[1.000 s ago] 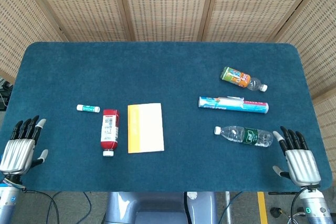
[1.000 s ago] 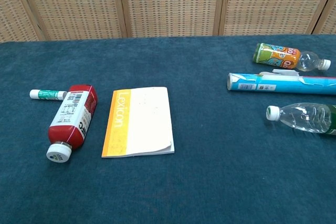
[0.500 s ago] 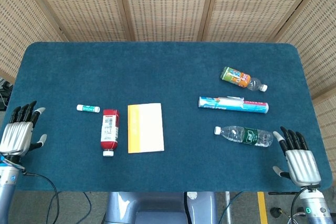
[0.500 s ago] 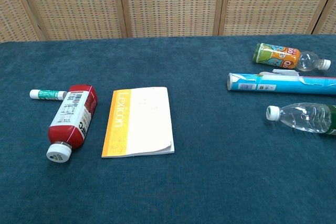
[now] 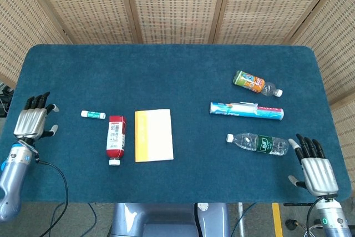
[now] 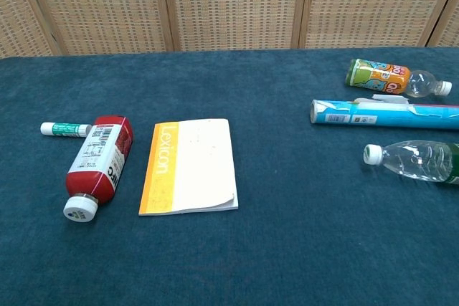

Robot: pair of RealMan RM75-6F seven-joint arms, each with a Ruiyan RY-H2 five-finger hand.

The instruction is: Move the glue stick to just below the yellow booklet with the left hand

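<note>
The glue stick (image 5: 92, 115) (image 6: 65, 129), small, white and green, lies flat on the blue table left of the red bottle (image 5: 115, 139) (image 6: 97, 161). The yellow booklet (image 5: 153, 135) (image 6: 189, 166) lies right of that bottle. My left hand (image 5: 34, 122) hovers at the table's left edge, fingers apart and holding nothing, well left of the glue stick. My right hand (image 5: 314, 166) hovers open at the near right corner. Neither hand shows in the chest view.
A clear water bottle (image 5: 257, 143) (image 6: 414, 160), a blue tube (image 5: 246, 110) (image 6: 384, 113) and an orange drink bottle (image 5: 254, 82) (image 6: 393, 78) lie on the right side. A woven screen (image 5: 177, 4) backs the table.
My left hand has moved forward along the left edge, closer to the glue stick. The right hand and all objects stay still.
</note>
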